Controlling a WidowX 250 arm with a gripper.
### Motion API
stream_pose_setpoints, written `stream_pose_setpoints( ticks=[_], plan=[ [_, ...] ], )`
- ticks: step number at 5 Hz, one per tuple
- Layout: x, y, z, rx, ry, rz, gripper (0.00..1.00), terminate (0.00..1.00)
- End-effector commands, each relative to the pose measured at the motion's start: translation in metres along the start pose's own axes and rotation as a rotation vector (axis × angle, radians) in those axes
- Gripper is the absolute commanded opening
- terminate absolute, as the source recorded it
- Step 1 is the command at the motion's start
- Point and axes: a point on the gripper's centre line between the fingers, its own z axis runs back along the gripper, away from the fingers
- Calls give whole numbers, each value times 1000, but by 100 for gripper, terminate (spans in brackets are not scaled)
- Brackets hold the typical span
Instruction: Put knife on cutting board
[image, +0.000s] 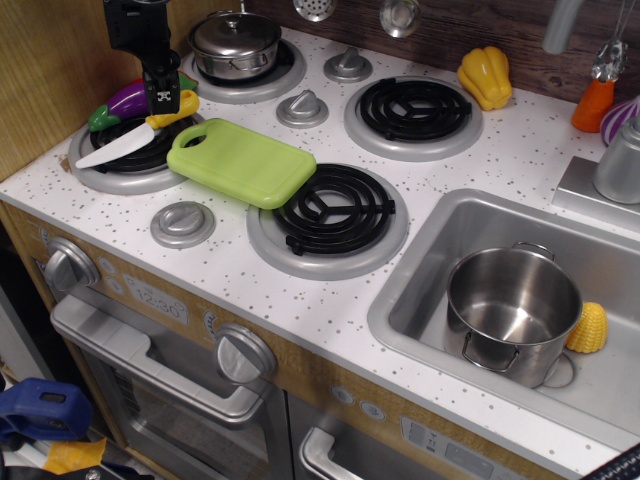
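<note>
1. The gripper (164, 100) hangs at the far left corner of the toy stove top, close to the wooden side wall on its left. Its fingers come straight down onto the yellow handle of the knife (133, 141), and they look closed on it.
2. Open speckled counter (300, 290) lies in front of the gripper; the front edge is well clear of it.
3. The knife lies flat across the left burner (125, 160) below the gripper. Its long axis runs diagonally, white blade pointing forward and left of the gripper, handle toward the back right.
4. The cutting board (243, 161) sits just right of and in front of the gripper, touching or nearly touching the knife's handle end. Its handle hole faces the gripper, and its far end overlaps the front middle burner (330, 215).
5. A purple eggplant (125, 100) lies just beside the gripper on its left.
6. Behind the gripper stands a lidded pot (236, 42).
7. Far right, the sink (420, 300) holds an open steel pot (512, 305), empty as far as I can see, and a yellow corn piece (588, 328) beside it.
</note>
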Motion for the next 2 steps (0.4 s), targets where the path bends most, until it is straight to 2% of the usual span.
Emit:
stream_pose_setpoints(
  ticks=[1, 2],
  plan=[
    [0, 0, 0, 0, 0, 0, 100, 0],
    [-1, -5, -3, -12, 17, -18, 100, 0]
  ],
)
